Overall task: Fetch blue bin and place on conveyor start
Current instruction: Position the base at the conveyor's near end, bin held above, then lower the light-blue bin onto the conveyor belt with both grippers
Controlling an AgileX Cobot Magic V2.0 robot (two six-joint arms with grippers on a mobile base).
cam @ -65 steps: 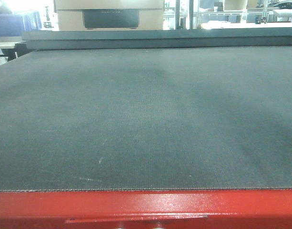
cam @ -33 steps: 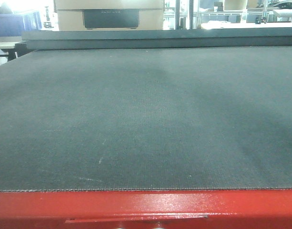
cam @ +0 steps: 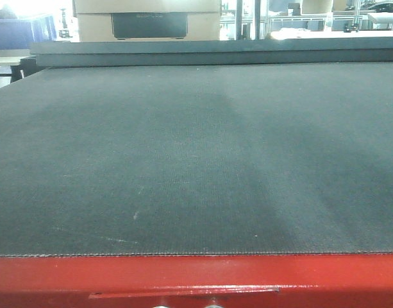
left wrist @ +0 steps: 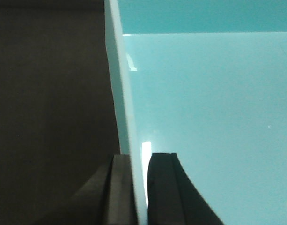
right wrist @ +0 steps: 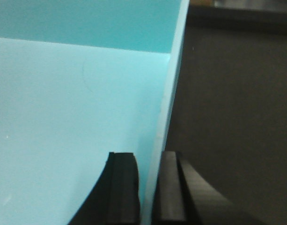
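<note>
The blue bin [left wrist: 204, 117] fills both wrist views as a light cyan tub with smooth walls. In the left wrist view my left gripper [left wrist: 138, 158] is shut on the bin's left wall, one finger outside and one inside. In the right wrist view my right gripper [right wrist: 148, 154] is shut on the right wall of the bin [right wrist: 63, 117] in the same way. A dark surface shows outside each wall; I cannot tell whether the bin touches it. The conveyor start [cam: 196, 160] is a wide dark grey belt edged by a red frame [cam: 196, 276]. Neither bin nor grippers appear in the front view.
A raised dark ledge [cam: 215, 51] crosses the belt's far end. Behind it stands a cardboard box [cam: 148, 19] with a dark panel. Dark blue bins [cam: 23, 32] sit at the far left, and metal framing [cam: 260, 16] at the far right.
</note>
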